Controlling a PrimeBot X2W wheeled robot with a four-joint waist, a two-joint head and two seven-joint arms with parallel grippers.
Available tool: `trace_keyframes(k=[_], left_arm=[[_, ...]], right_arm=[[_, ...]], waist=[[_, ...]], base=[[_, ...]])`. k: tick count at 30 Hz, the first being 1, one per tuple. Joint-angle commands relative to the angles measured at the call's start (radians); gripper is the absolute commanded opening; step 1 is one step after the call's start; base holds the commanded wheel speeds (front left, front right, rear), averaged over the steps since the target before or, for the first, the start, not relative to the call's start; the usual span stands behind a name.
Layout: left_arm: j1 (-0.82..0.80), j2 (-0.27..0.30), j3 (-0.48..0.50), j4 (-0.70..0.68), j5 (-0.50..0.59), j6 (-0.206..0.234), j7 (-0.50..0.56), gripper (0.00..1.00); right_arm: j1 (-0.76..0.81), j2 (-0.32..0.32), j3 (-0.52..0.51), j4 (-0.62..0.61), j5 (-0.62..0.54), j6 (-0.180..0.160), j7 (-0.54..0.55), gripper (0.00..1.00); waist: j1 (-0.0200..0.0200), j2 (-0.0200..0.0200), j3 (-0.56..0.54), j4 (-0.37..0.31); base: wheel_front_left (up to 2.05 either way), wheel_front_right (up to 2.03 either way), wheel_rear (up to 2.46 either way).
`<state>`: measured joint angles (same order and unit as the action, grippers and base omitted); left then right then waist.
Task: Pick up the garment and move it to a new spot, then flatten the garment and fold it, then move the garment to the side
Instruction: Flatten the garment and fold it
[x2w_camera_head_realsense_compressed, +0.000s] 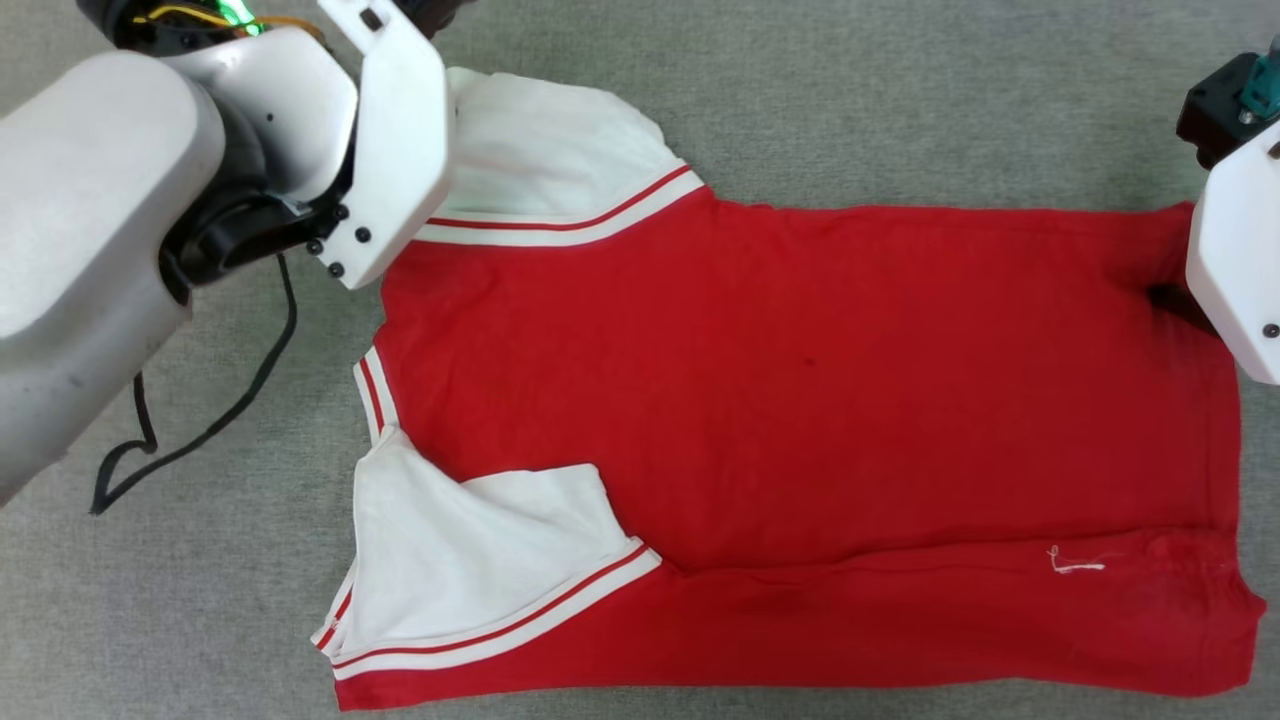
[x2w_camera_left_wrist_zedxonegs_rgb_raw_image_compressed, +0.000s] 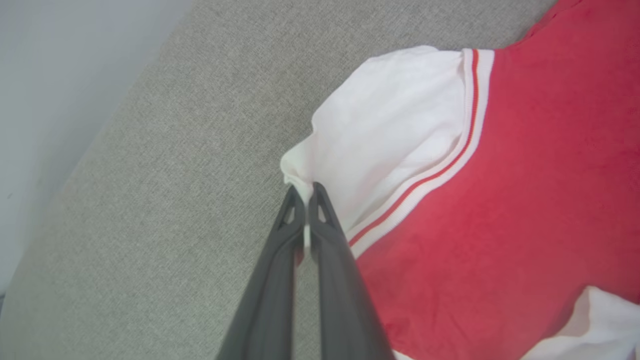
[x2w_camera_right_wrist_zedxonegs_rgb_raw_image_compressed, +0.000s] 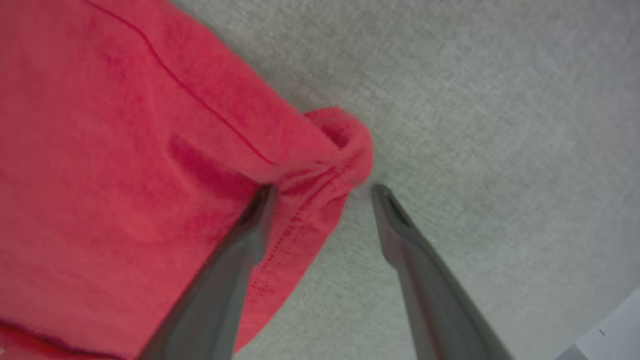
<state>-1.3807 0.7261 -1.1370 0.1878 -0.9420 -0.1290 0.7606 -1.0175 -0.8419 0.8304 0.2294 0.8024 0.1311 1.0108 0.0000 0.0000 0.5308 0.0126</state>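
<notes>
Flattening, seemingly: red white-sleeved jersey T-shirt (x2w_camera_head_realsense_compressed: 800, 380) is pinched at eleven o'clock by left gripper (x2w_camera_left_wrist_zedxonegs_rgb_raw_image_compressed: 305, 192); splayed right gripper (x2w_camera_right_wrist_zedxonegs_rgb_raw_image_compressed: 322, 191), three o'clock, must be closed next.

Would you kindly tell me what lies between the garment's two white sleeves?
In the head view, the garment's red body and its striped neck trim lie between the upper sleeve and the lower sleeve.
</notes>
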Motion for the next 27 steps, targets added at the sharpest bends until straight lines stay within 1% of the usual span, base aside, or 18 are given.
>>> trace_keyframes(k=[1,5,7,8,9,13,19,23,24,27], left_arm=[[-0.007,-0.003,-0.005,0.0,0.003,0.0,-0.005,0.0],[-0.018,-0.001,-0.013,0.007,-0.004,0.0,-0.024,0.0],[-0.022,0.004,-0.02,0.013,-0.007,0.0,-0.031,0.0],[-0.021,0.004,-0.024,0.018,-0.009,0.0,-0.035,0.0],[-0.02,0.004,-0.029,0.022,-0.012,0.0,-0.039,0.0],[0.002,0.002,-0.04,0.039,-0.027,0.0,-0.07,0.0],[0.036,0.011,-0.058,0.053,-0.055,0.0,-0.113,0.0],[0.074,0.03,-0.07,0.036,-0.066,0.0,-0.14,0.0],[0.118,0.046,-0.078,0.016,-0.074,0.0,-0.159,0.0],[0.161,0.054,-0.088,-0.007,-0.085,0.003,-0.169,0.0]], right_arm=[[0.01,0.006,0.017,0.008,0.006,-0.001,-0.005,1.0],[0.052,0.012,0.086,0.021,0.033,-0.001,-0.02,1.0],[0.056,0.019,0.106,0.029,0.055,0.0,-0.034,1.0],[0.053,0.022,0.111,0.028,0.057,0.0,-0.052,0.49],[0.047,0.025,0.114,0.031,0.056,0.0,-0.071,0.0],[0.023,0.016,0.132,0.041,0.052,-0.001,-0.149,0.0],[0.024,0.008,0.14,0.055,0.067,-0.001,-0.307,0.0],[0.045,-0.013,0.165,0.06,0.07,-0.001,-0.4,0.0],[0.075,-0.022,0.184,0.065,0.079,-0.001,-0.462,0.0],[0.103,-0.045,0.201,0.055,0.087,-0.001,-0.516,0.0]], waist=[[0.0,0.0,0.01,0.008],[0.0,0.0,0.022,0.012],[0.0,0.0,0.024,0.01],[0.0,0.0,0.022,0.009],[0.0,0.0,0.018,0.008],[0.0,0.0,-0.014,0.002],[0.0,0.0,-0.096,0.0],[0.0,0.0,-0.154,0.0],[0.0,0.0,-0.196,0.003],[0.0,0.0,-0.236,0.013]], base=[[0.0,0.0,0.0],[0.0,0.0,0.0],[0.0,0.0,0.0],[0.0,0.0,0.0],[0.0,0.0,0.0],[0.0,0.0,0.0],[0.0,0.0,0.0],[0.0,0.0,0.0],[0.0,0.0,0.0],[0.0,0.0,0.0]])
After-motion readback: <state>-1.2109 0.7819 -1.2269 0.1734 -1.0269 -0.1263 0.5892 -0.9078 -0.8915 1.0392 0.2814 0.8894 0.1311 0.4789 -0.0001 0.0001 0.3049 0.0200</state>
